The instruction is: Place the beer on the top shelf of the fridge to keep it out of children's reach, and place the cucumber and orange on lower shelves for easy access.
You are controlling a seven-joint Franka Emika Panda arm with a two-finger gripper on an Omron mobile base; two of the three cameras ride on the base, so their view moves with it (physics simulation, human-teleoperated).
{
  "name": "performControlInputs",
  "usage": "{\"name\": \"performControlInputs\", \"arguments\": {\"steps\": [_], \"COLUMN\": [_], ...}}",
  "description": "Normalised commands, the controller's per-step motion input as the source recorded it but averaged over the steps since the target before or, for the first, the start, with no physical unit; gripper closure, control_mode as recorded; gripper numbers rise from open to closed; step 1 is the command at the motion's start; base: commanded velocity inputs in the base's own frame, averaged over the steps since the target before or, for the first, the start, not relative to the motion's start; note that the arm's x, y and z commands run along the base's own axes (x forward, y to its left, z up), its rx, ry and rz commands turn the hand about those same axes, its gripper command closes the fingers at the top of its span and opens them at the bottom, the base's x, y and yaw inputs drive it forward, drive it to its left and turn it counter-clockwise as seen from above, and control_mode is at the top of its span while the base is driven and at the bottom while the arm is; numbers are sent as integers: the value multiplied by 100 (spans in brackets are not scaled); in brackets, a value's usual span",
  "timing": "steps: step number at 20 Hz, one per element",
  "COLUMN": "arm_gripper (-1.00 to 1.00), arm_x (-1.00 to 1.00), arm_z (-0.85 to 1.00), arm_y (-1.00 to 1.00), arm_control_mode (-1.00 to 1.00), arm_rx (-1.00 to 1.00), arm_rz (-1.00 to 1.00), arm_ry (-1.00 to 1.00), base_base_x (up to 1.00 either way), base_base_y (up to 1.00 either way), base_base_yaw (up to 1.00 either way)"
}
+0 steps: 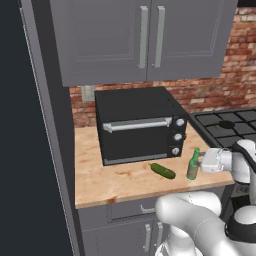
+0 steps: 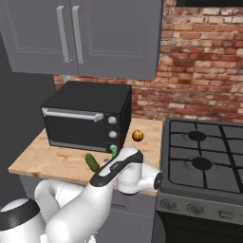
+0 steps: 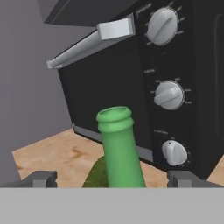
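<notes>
Gripper (image 3: 112,178) level (jaws spread wide).

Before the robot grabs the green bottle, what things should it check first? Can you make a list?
1. Gripper open: ok, fingers wide apart.
2. Beer between the fingers: ok, neck centred.
3. Beer upright on the counter: ok.
4. Cucumber clear of the grab: ok, it lies beside the bottle, apart.
5. Oven clear of the hand: cannot tell, it stands close behind.
6. Fingers low enough for a firm hold: cannot tell.
</notes>
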Motion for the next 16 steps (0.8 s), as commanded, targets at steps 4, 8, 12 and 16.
{"name": "performControlInputs", "arguments": {"steps": [4,8,12,16], "arm_gripper": [-100,-100,-100,-100], "arm_x": [11,17,18,16], "arm_z": [0,0,0,0], "arm_y": [3,0,0,0], "arm_control_mode": [-100,-100,-100,-100], "arm_rx": [0,0,0,0], "arm_rz": [0,0,0,0], "arm_ry": [0,0,0,0], "base_base_x": [0,0,0,0], "base_base_y": [0,0,0,0], "base_base_yaw": [0,0,0,0]}}
